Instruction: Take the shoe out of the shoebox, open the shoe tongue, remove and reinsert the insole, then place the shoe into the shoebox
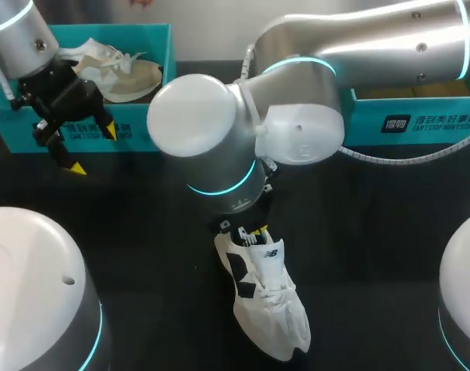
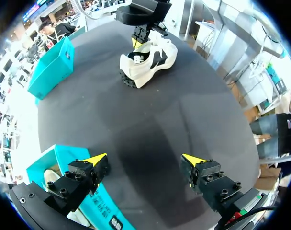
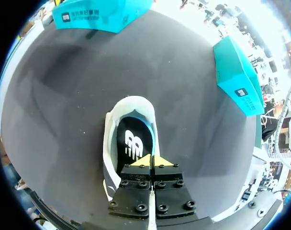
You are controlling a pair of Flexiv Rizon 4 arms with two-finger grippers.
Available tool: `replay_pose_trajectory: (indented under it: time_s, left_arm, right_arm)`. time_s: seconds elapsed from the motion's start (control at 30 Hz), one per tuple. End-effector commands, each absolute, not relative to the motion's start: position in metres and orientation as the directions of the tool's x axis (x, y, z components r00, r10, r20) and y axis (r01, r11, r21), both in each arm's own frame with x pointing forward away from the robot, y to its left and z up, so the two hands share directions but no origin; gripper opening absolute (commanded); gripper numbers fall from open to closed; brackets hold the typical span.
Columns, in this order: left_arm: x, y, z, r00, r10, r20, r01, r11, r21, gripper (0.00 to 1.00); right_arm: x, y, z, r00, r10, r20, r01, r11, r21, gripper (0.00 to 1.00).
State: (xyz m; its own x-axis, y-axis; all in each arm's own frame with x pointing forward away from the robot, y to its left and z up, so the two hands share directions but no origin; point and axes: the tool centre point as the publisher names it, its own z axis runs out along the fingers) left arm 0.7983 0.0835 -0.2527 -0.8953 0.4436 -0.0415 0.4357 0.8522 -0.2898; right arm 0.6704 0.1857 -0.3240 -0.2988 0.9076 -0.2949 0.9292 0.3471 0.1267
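1. Far left: left end effector [image 1: 93, 148] hangs over the black worktop [image 1: 374, 232] just in front of the left shoebox [image 1: 88, 131]. Fingers are spread wide w/ nothing between them; the wrist view shows only bare worktop between the yellow tips [image 2: 96, 158].
2. Left rear: that teal shoebox is open, w/ a beige shoe [image 1: 123, 73] lying inside.
3. Centre: right end effector [image 1: 250, 230], on the arm coming in from the right, is down at the white-and-black shoe [image 1: 270, 301]. Fingers are pressed tight together in the shoe's opening, over the black insole [image 3: 133, 139]. Can't tell if they pinch anything.
4. Centre, nearer edge: the shoe sits upright on the worktop, outside both boxes, toe pointing away from them.
5. Right rear: right shoebox [image 1: 420, 120], also teal, partly behind the right arm.
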Motion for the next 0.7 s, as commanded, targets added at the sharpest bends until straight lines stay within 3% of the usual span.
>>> replay_pose_trajectory:
  time_s: [0.03, 0.7]
  left_arm:
    - [0.797, 0.084, -0.252, -0.895, 0.444, -0.042, 0.436, 0.852, -0.288, 1.00]
    - [0.797, 0.084, -0.252, -0.895, 0.444, -0.042, 0.436, 0.852, -0.288, 1.00]
  right_arm:
    - [0.668, 0.190, -0.330, -0.289, 0.902, -0.321, 0.933, 0.340, 0.116, 0.00]
    - [0.678, 0.179, -0.378, -0.271, 0.908, -0.319, 0.947, 0.311, 0.082, 0.00]
